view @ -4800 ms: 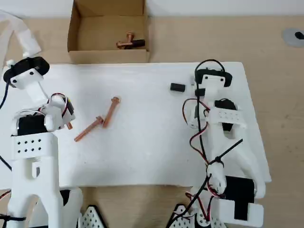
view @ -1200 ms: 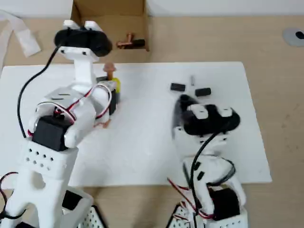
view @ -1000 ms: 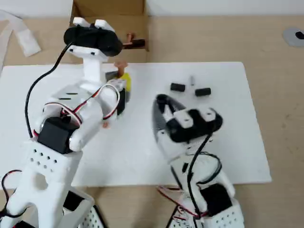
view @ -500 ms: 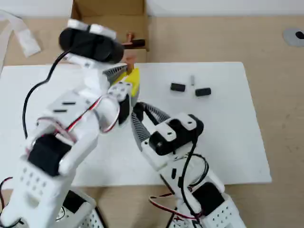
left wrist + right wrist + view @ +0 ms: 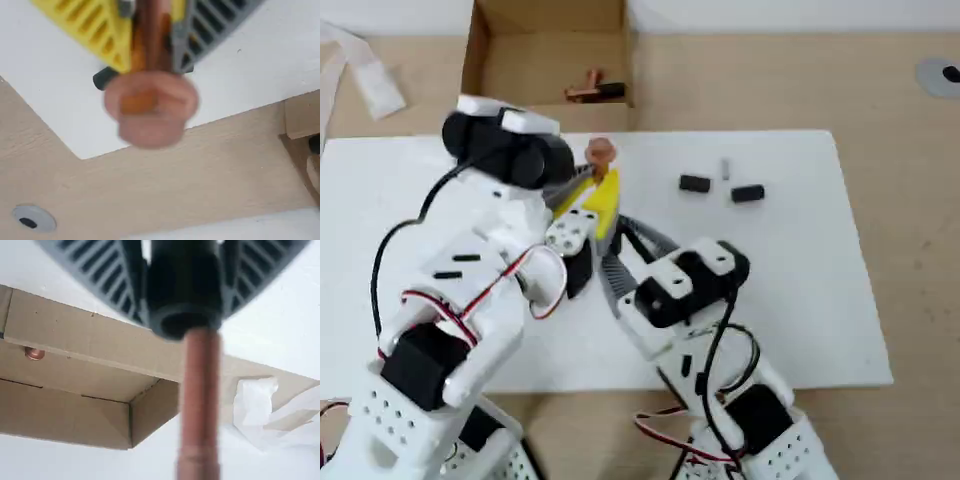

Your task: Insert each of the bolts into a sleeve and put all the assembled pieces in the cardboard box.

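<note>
Your left gripper (image 5: pixel 150 52) clenched on bolt (image 5: pixel 150 107); your right gripper (image 5: pixel 185 310) grasping black sleeve (image 5: pixel 182 275), bolt shank at its mouth; cardboard box (image 5: pixel 472 70) nearby, one assembled piece (image 5: pixel 592 88) inside

The pale wooden worktop (image 5: pixel 770 80) carries a white foam sheet (image 5: pixel 800 300) under the left claw (image 5: pixel 592 185). Two short black cylindrical sleeves (image 5: pixel 694 184) lie on the sheet near that claw. An open brown cardboard box (image 5: pixel 473 60) sits just beyond it.
</note>
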Controlling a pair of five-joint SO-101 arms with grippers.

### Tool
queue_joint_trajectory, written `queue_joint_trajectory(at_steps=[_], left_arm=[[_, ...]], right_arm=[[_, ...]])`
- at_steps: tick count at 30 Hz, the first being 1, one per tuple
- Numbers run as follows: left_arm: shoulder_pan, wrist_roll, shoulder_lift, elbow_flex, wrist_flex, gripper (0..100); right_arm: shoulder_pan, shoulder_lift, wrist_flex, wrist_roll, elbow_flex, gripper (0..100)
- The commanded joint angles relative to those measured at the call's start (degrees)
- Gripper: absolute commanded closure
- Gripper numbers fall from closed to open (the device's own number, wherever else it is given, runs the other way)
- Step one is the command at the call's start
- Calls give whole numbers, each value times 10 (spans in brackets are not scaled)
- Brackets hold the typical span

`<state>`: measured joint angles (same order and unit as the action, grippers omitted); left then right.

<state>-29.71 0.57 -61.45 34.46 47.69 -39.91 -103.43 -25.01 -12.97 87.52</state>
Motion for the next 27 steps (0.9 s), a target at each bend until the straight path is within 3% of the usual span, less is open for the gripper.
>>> queue_joint_trajectory(at_steps=[1, 9, 20, 27], left_arm=[[-8, 0, -36, 10, -20, 995], [-8, 55, -53, 25, -18, 995], [-4, 55, -48, 26, -20, 995], [-3, 55, -47, 82, -87, 995]], right_arm=[[-7, -42, 18, -4, -2, 989], [-6, -42, 18, -5, -3, 989], [-6, -42, 18, -6, -3, 989], [-5, -42, 17, -6, -3, 989]])
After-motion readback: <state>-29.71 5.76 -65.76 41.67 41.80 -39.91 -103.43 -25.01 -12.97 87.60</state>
